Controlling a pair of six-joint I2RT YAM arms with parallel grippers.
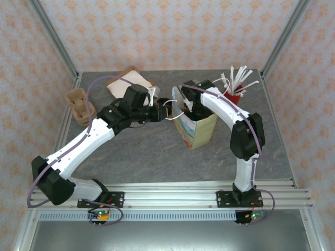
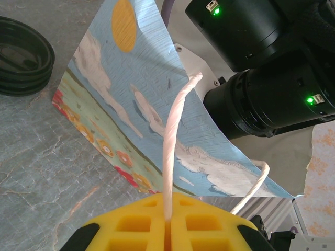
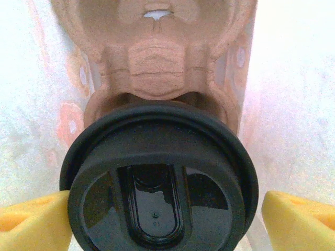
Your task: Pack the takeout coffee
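The takeout coffee shows its round black lid from above; it stands in a tan pulp carrier inside the paper bag. My right gripper is down in the bag's mouth and open. One yellow finger sits at the lid's left edge; the other stands clear of it on the right. Beside the bag's left side, my left gripper is shut on the bag's white twisted handle. The bag's printed side shows sky, clouds and flowers.
A stack of loose black lids lies on the table left of the bag. A red cup of white stirrers stands at the back right. A tan cup carrier and brown paper lie at the back left.
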